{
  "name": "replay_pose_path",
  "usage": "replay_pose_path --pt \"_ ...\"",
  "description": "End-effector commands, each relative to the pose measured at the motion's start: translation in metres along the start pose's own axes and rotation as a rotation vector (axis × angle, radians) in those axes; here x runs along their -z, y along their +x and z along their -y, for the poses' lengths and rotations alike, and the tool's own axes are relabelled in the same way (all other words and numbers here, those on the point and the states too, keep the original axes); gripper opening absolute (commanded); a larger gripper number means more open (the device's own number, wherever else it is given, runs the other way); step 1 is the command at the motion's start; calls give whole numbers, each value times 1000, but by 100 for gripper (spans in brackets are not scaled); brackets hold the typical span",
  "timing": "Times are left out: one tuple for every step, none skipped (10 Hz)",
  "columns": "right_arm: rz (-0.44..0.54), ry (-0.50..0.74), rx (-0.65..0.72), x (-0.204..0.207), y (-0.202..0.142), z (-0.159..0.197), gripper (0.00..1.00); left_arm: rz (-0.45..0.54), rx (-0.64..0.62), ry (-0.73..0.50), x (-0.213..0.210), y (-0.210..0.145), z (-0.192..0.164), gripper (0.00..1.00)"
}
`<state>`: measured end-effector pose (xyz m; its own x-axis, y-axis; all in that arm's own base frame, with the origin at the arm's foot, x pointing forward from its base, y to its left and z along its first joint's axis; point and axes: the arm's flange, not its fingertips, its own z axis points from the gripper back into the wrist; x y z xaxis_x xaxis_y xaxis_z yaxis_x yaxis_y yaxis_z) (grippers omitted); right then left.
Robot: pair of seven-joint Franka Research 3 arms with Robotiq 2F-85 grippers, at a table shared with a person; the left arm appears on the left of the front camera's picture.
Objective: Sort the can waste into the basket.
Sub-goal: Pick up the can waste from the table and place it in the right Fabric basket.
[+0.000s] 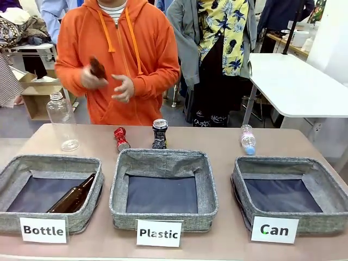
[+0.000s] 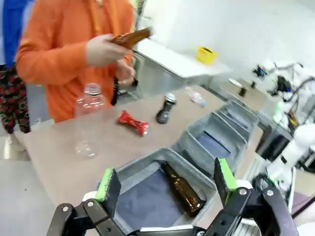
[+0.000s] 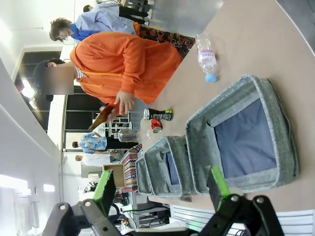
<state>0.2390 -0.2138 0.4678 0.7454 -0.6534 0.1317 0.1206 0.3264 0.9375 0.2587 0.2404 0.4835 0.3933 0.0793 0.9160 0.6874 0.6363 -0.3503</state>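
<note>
Left side, the "Bottle" basket [image 1: 54,161] has a brown glass bottle [image 1: 73,198] lying slantwise inside. Next to it sits the "Plastic" basket [image 1: 163,157]. Behind them a tall clear bottle [image 1: 61,119] stands upright, and a small blue-capped bottle [image 1: 247,138] lies on the table [image 1: 217,147]. The person in orange [image 1: 141,49] has another brown bottle [image 1: 98,68] at chest height.

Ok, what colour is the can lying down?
Red; the can shows best in the front view.

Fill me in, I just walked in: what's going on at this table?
A person in orange holds a brown bottle at the far side of the table. The red can and the dark can sit behind the Plastic basket, neither yet in the Can basket. The robot's left hand and right hand are both open, holding nothing.
</note>
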Motion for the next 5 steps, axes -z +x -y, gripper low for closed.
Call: replay_pose_path --pt "12 29 -23 0 3 -2 100 141 -41 4 -5 -3 -9 100" --pt "12 29 -23 0 3 -2 100 210 -77 72 -11 -16 -14 100" --pt "12 29 -23 0 3 -2 100 238 -90 64 -13 -23 -16 100" --pt "12 29 -23 0 3 -2 100 278 -115 98 -10 -23 -11 100" --pt "12 29 -23 0 3 -2 100 267 -86 26 -32 -17 -8 100"
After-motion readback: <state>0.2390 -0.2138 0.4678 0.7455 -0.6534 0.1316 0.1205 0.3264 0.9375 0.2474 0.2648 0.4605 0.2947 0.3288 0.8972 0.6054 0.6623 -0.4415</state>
